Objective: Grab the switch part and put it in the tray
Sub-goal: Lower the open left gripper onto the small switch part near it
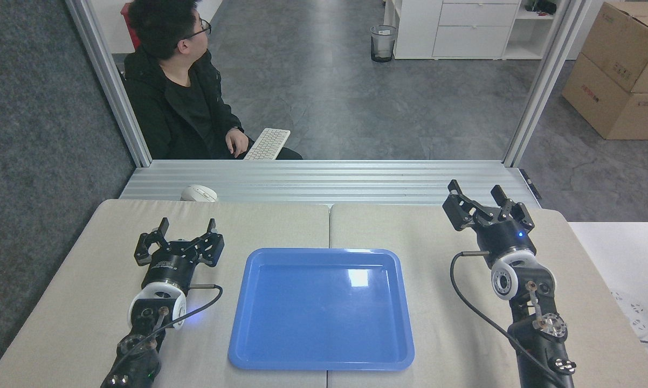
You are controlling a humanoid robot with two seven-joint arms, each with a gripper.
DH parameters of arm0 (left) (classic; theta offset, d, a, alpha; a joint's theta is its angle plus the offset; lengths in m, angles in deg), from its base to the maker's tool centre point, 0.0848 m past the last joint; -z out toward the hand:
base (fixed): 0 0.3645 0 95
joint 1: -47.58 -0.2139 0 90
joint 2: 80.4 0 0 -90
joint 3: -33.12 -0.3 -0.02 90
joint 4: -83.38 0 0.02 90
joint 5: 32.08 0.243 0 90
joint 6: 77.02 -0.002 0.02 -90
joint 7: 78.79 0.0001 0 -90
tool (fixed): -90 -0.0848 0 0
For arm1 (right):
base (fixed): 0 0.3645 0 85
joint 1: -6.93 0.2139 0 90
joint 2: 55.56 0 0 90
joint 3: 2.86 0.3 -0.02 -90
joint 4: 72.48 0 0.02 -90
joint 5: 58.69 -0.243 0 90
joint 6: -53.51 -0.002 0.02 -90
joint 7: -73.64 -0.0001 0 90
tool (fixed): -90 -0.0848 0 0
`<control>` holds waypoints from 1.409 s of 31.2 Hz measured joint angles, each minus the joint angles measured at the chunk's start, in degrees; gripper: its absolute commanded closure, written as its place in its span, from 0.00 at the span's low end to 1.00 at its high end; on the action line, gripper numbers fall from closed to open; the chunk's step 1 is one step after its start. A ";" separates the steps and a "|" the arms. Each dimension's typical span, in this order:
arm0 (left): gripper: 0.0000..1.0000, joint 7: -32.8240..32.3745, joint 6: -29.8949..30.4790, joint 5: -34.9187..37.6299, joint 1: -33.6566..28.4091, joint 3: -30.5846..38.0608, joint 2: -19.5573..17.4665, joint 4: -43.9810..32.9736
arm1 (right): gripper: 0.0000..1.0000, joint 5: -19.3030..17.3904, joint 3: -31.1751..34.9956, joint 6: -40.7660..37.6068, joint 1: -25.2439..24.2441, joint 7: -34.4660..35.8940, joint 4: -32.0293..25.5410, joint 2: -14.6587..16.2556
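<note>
Two open grippers, left gripper and right gripper, flanking blue tray

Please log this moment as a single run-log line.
left gripper: open, empty | right gripper: open, empty | tray: empty | switch part: not in view

You have one view only, from the robot's head, looking forward and down. The tray sits low at centre, close by on the tabletop; both arms flank it, and open floor lies beyond it.
</note>
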 measured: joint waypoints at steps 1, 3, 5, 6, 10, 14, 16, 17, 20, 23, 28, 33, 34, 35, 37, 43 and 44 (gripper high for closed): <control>0.00 0.01 0.08 0.01 0.06 -0.01 -0.07 0.42 | 0.00 0.00 0.00 0.00 0.00 0.00 0.00 0.00; 0.00 0.02 0.25 0.08 0.30 -0.05 -0.20 1.49 | 0.00 0.00 0.00 0.00 0.00 0.00 0.00 0.00; 0.00 0.02 0.37 0.14 0.74 -0.08 -0.31 2.61 | 0.00 0.00 0.00 0.01 0.00 0.00 -0.01 0.00; 0.00 0.02 0.41 0.17 0.96 -0.10 -0.37 3.28 | 0.00 0.00 0.00 0.01 0.00 0.00 -0.01 0.00; 0.00 0.03 0.51 0.23 1.72 -0.16 -0.58 5.91 | 0.00 0.00 0.00 0.01 0.00 0.00 -0.01 0.00; 0.00 0.03 0.59 0.27 2.70 -0.22 -0.73 8.69 | 0.00 0.00 0.00 0.00 0.00 0.00 -0.02 0.00; 0.00 0.02 0.57 0.27 3.34 -0.24 -0.80 10.33 | 0.00 0.00 0.00 0.01 0.00 0.00 -0.02 0.00; 0.00 0.02 0.53 0.27 3.66 -0.26 -0.83 11.18 | 0.00 0.00 0.00 0.01 0.00 0.00 -0.02 0.00; 0.00 0.03 0.31 0.27 4.40 -0.28 -0.95 13.33 | 0.00 0.00 0.00 0.01 0.00 0.00 -0.02 0.00; 0.00 0.02 0.13 0.27 5.05 -0.39 -1.09 15.44 | 0.00 -0.02 0.00 0.01 0.00 0.00 -0.02 0.00; 0.00 0.52 -0.13 0.23 6.12 -0.61 -1.43 18.97 | 0.00 -0.05 0.00 0.01 0.00 0.00 -0.02 0.00; 0.00 1.78 -0.19 0.19 6.77 -0.81 -1.85 21.84 | 0.00 -0.07 0.00 0.01 0.00 0.00 -0.02 0.00; 0.00 1.92 -0.19 0.18 6.86 -0.85 -1.92 22.27 | 0.00 -0.07 0.00 0.01 0.00 0.00 -0.02 0.00; 0.00 2.02 -0.20 0.18 6.94 -0.91 -1.98 22.74 | 0.00 -0.07 0.00 0.01 0.00 0.00 -0.03 0.00; 0.00 2.10 -0.20 0.17 7.05 -1.04 -2.10 23.55 | 0.00 -0.10 0.00 0.01 0.00 0.00 -0.03 0.00; 0.00 2.35 -0.20 0.13 7.26 -1.81 -2.36 25.47 | 0.00 -0.14 0.00 0.01 0.00 0.00 -0.03 0.00; 0.00 2.41 -0.20 0.13 7.30 -1.92 -2.39 25.68 | 0.00 -0.14 0.00 0.01 0.00 0.00 -0.03 0.00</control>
